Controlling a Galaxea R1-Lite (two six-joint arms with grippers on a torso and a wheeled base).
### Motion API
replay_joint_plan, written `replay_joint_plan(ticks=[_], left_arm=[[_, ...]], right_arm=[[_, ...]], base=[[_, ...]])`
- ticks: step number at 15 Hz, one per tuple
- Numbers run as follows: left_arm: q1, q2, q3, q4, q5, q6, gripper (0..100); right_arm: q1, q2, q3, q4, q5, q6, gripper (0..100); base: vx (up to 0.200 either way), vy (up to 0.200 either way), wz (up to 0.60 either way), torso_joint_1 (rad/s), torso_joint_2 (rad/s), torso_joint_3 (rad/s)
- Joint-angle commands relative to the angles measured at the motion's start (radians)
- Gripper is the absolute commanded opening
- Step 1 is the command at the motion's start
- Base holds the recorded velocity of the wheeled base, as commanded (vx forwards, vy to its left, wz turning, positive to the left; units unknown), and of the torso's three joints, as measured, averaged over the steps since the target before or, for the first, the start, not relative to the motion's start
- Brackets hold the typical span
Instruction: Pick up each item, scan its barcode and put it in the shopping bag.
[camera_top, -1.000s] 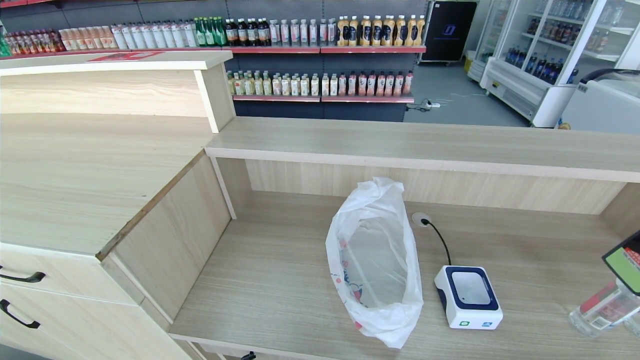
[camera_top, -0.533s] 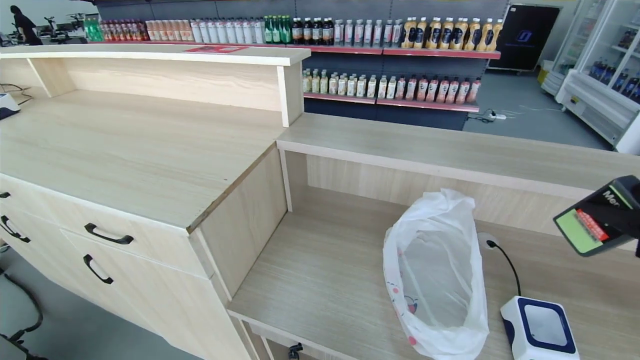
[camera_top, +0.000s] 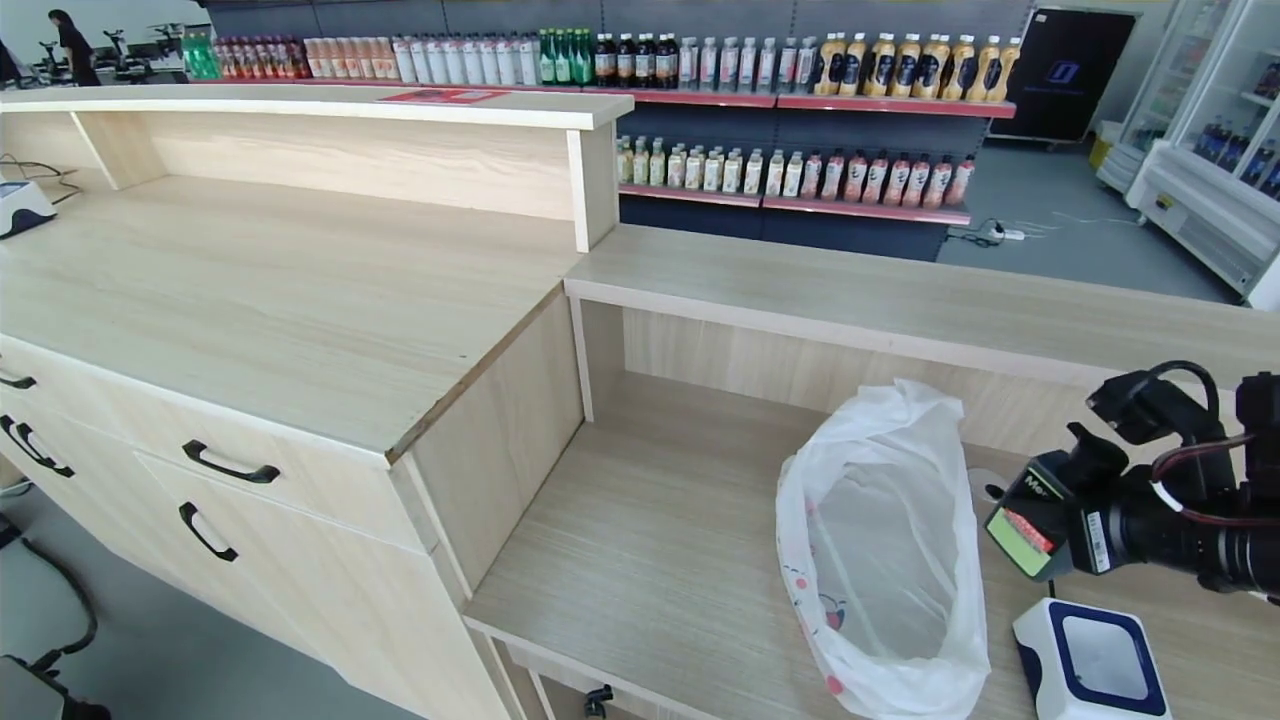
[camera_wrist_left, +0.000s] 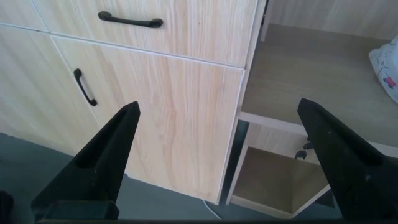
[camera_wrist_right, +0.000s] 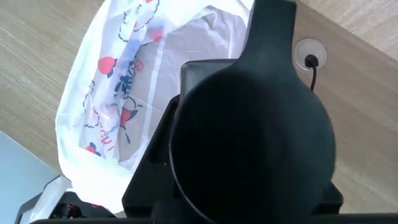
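Box (camera_top: 1022, 528) level, green end toward bag (camera_top: 893, 425), gripped by right gripper (camera_top: 1062, 500); left gripper (camera_wrist_left: 217, 107) spread.

lower counter (camera_top: 650, 560) | shopping bag (camera_top: 880, 560) lying open | scanner (camera_top: 1090, 662) just beside

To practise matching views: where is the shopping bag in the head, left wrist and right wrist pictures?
Head: shopping bag, lower right on the lower counter, left of held box and scanner.
Left wrist: its edge, on that counter past the cabinet.
Right wrist: open, beside the cable hole.
Shared landmark: the counter.
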Motion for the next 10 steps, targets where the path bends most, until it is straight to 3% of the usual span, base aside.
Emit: replay_joint_plan(ticks=[1, 3, 10], left_arm=[[0.000, 0.001, 0.000, 0.000, 0.000, 0.000, 100], [0.000, 0.001, 0.000, 0.000, 0.000, 0.000, 100], [0.000, 0.001, 0.000, 0.000, 0.000, 0.000, 100]], right_arm=[[0.008, 0.077, 0.040, -0.024, 0.002, -0.004, 0], [0.010, 0.087, 0.049, -0.041, 0.003, -0.004, 0], [-0.044, 0.304, 0.060, -0.401, 0.058, -0.003, 0]], base=[[0.000, 0.000, 0.00, 0.000, 0.00, 0.000], [0.000, 0.000, 0.00, 0.000, 0.00, 0.000], [0.000, 0.000, 0.00, 0.000, 0.00, 0.000]])
